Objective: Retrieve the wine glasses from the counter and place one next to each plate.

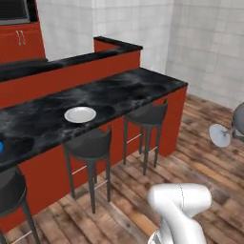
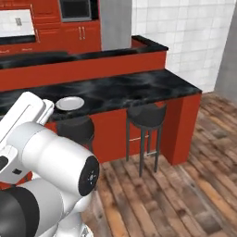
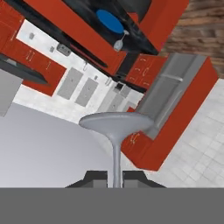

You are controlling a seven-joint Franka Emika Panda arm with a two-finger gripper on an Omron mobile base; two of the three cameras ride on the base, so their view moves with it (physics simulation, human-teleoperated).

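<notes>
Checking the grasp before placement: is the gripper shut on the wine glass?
Shut on it. In the hand view the gripper has both finger tips closed against the wine glass stem, its round foot beyond them.

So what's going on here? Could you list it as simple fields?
held item: wine glass, stem between the finger tips, foot beyond them
gripper: shut on the stem
white plate: on the black counter, no glass beside it
blue plate: on the counter, second glass standing next to it
stools: along the counter front
</notes>
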